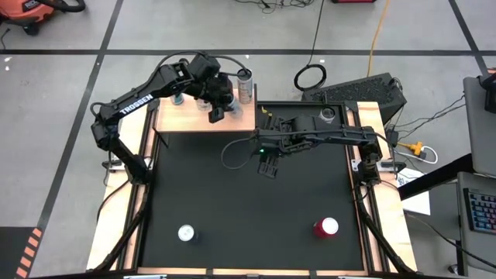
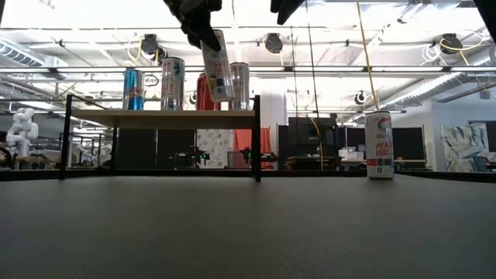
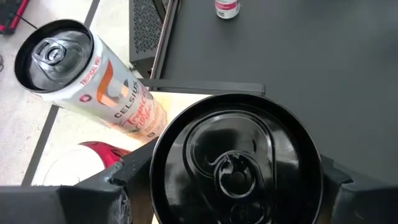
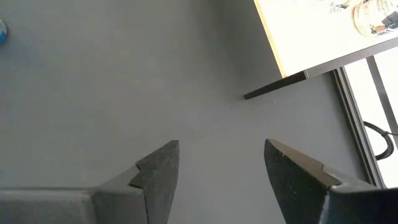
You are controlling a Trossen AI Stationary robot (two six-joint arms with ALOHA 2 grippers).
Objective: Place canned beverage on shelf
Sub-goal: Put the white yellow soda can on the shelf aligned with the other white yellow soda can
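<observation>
- High view: left gripper over the shelf, at the far left of the table. The held can is mostly hidden under the gripper here. One can stands at the shelf's right end, others are hidden under the arm. Right gripper hangs mid-table, carrying nothing. Two more cans wait on the near side: a silver-top can and a red can.
- Low view: left gripper pinches a can near its top. It hangs tilted, base above the board and not yet on it. A blue can and a silver can stand on the shelf, with two more behind the held one. A further can stands on the table to the right.
- Left wrist view: fingers clamp the held can's sides, its top fills the view. Celsius can stands just beside.
- Right wrist view: fingers spread apart, only bare table between them.
- Risk: the tilt means the can could land on its edge and topple if let go now. The slot is tight, so lowering may knock a neighbour or push one off the back edge.
</observation>
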